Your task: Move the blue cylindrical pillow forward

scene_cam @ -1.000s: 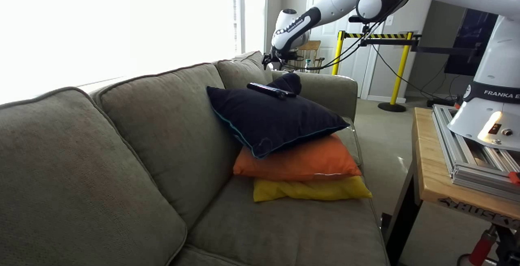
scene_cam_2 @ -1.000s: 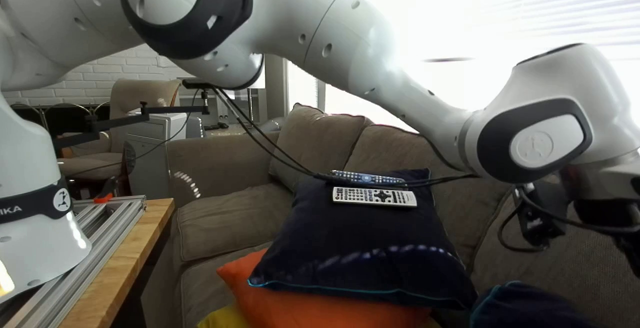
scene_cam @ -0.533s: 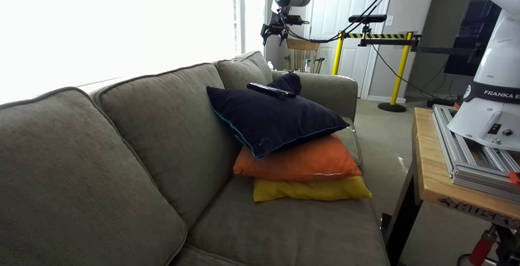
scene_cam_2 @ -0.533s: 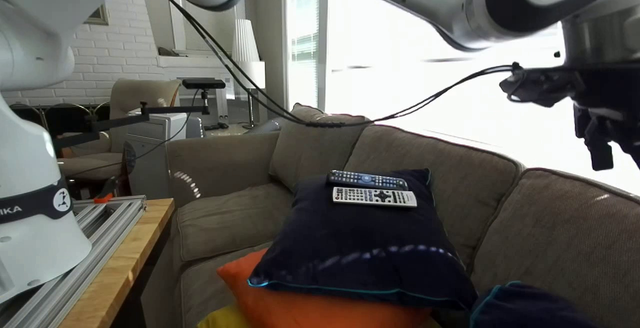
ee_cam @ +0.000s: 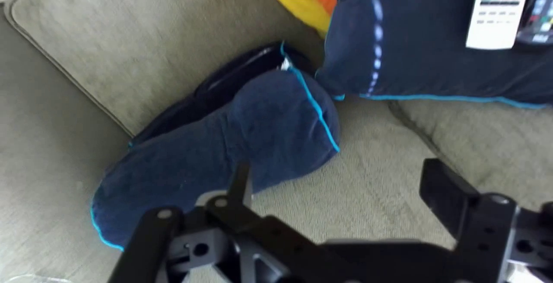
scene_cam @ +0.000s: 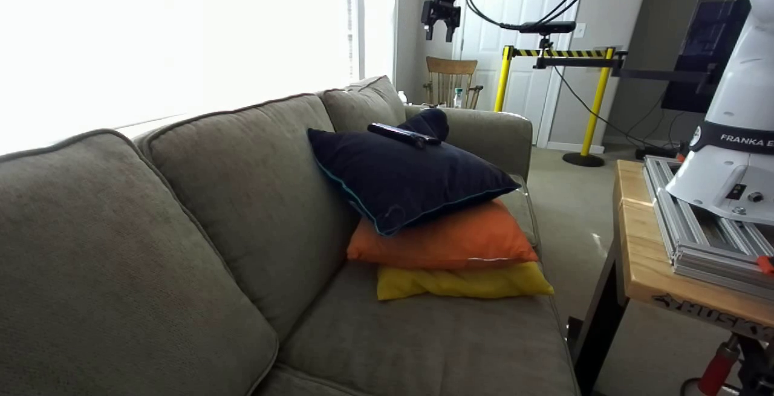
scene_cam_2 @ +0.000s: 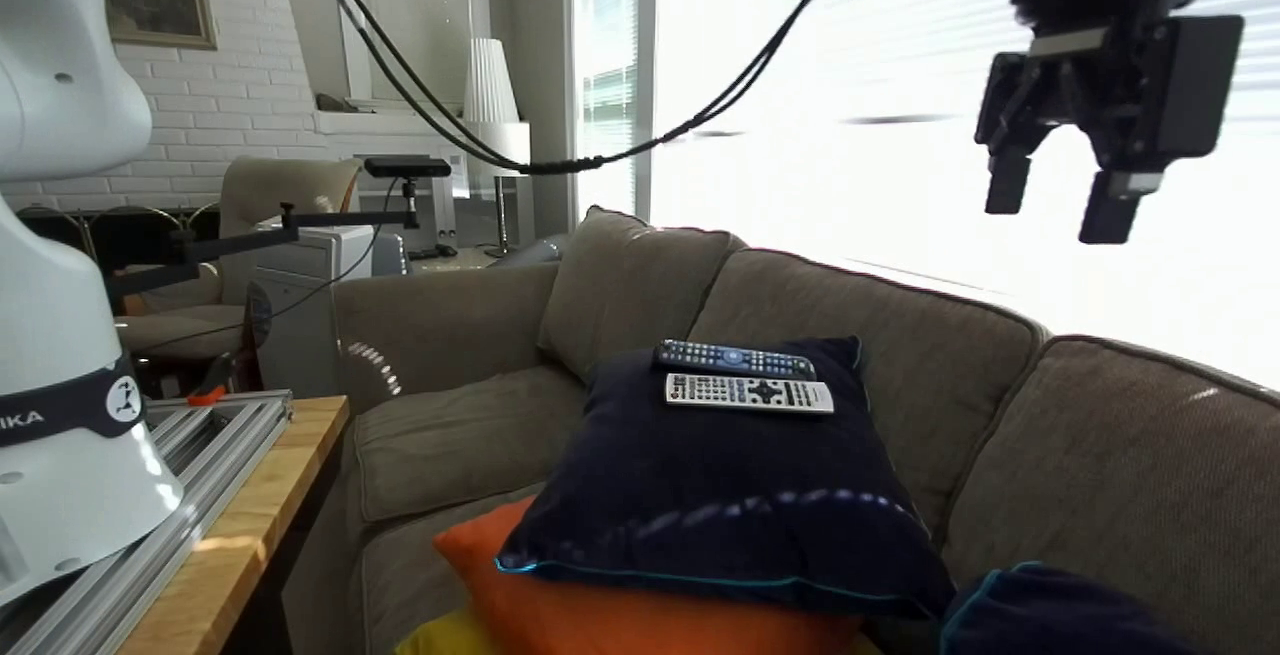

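We see the small navy-blue cylindrical fabric pillow (ee_cam: 194,157) lying on the grey-brown upholstered surface (ee_cam: 164,28), just beside one corner of the large navy square fabric cushion (ee_cam: 414,58) with turquoise piping. Its long axis runs aslant to that square cushion's piped edge: one round end faces the corner, though we cannot tell whether they touch, and the other end points away from the square cushion. The black two-jawed hand (scene_cam_2: 1057,203) hangs higher than the square cushion, its jaws set wide apart. On the square cushion we make out a slim silver plastic remote (scene_cam_2: 750,393) beside a slim dark plastic remote (scene_cam_2: 735,359); beneath the square cushion lies an orange fabric pillow (scene_cam: 441,245), and lower still a yellow fabric pillow (scene_cam: 465,283).
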Controlling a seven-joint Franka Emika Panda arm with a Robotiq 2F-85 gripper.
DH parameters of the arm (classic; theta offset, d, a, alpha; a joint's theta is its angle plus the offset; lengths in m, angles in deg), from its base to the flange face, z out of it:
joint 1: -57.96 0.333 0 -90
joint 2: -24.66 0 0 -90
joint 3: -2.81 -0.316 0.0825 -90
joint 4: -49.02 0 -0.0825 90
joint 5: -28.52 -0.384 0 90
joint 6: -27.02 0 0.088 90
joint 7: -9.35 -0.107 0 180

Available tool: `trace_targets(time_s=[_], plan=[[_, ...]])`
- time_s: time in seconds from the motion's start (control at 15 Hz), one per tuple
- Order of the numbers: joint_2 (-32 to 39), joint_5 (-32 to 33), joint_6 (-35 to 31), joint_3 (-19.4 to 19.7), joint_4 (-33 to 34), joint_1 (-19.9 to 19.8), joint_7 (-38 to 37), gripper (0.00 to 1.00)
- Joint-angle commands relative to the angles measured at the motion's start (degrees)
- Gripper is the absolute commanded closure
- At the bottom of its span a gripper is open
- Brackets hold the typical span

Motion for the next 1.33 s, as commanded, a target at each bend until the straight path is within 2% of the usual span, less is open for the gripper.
trace_targets(time_s=[0.0, 0.2, 0.4, 0.53, 0.87, 1.07, 1.13, 1.27], plan=[[-11.03, -0.67, 5.16, -0.77, -13.55, -0.49, 5.96, 0.0], [-17.28, -0.14, 5.83, -0.21, -21.9, 0.35, 8.79, 0.0], [-23.2, 1.59, 3.69, 0.25, -30.4, 1.22, 11.75, 0.0], [-26.97, 2.26, 0.34, 0.49, -36.06, 1.59, 13.38, 0.0], [-34.46, -0.89, -14.29, 1.3, -48.11, 1.98, 18.24, 0.0], [-37.29, -2.0, -18.69, 2.11, -53.16, 2.31, 18.79, 0.0], [-33.33, 0.0, -14.93, 2.06, -47.62, 2.55, 16.8, 0.0], [-34.94, -0.1, -16.79, 2.42, -50.36, 2.68, 17.04, 0.0]])
